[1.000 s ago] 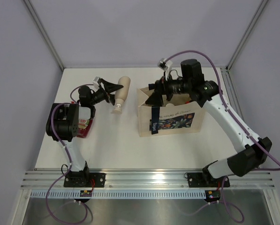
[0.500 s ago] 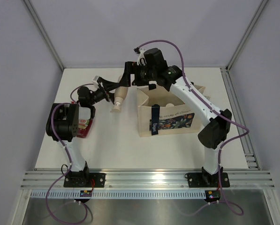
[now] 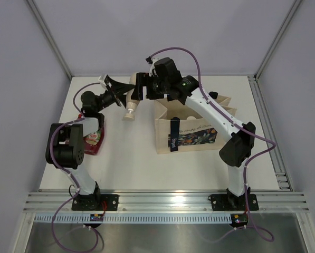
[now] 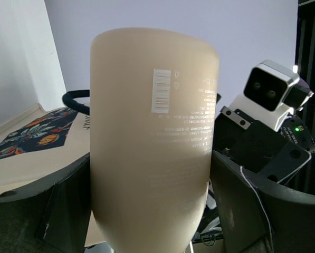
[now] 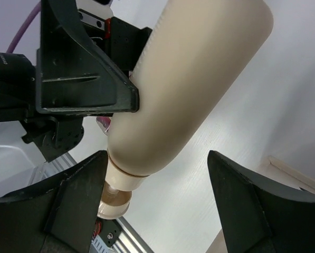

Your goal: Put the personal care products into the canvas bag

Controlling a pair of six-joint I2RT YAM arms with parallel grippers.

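Your left gripper (image 4: 149, 174) is clamped on the tall beige plastic pump bottle (image 3: 132, 103). Its two black fingers press the bottle's sides, and the left wrist view shows it held up against the back wall with nothing under it. The right gripper (image 5: 157, 163) has its jaws apart, straddling the same bottle. One finger sits low by the pump neck, and bare table shows between the other finger and the bottle's flank, so I see no contact yet.

A second ago the right gripper hung over the mouth of the cream canvas bag (image 3: 191, 132) and the bottle was already held above the white table (image 3: 136, 158) in the left fingers. Now the right arm has swung across to the left. The left arm has raised the bottle towards it, pump end pointing down and towards you.

I read this as a handover in mid-air: the left arm cannot easily reach the bag, so the right one takes over. The bottle is to the left of the bag, near its top edge but not over the opening.

Close the right jaws on the body before you loosen the left, or the bottle will drop. The red squeeze bottle is on the table under the left arm.
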